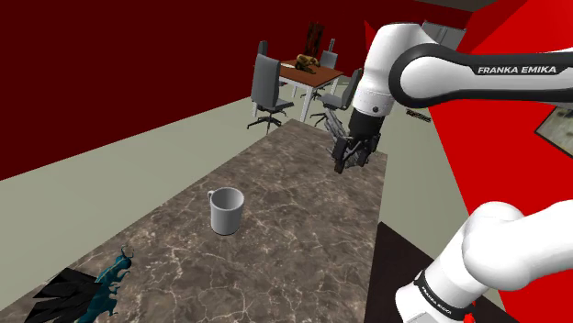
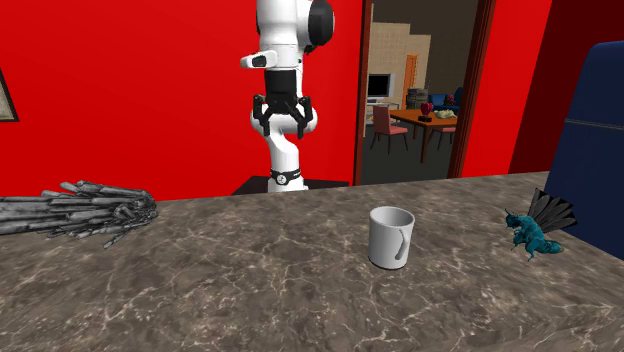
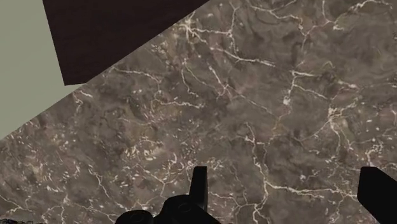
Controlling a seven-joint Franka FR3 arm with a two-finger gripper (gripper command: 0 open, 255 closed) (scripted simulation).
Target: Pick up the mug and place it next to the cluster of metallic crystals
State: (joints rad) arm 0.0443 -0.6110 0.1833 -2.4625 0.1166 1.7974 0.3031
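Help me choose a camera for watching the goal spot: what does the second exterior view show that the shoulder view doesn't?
Second exterior view, not shoulder: the grey crystal cluster at that view's left, and a doorway onto red chairs. Shoulder view, not second exterior: grey office chairs by a far table. Both: the mug, the teal figurine, the open gripper above the marble tabletop.

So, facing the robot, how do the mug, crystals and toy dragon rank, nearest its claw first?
Second exterior view:
1. Tie: mug, right of the gripper, and crystals, left; too close to call.
2. Last: toy dragon, far right beyond the mug.
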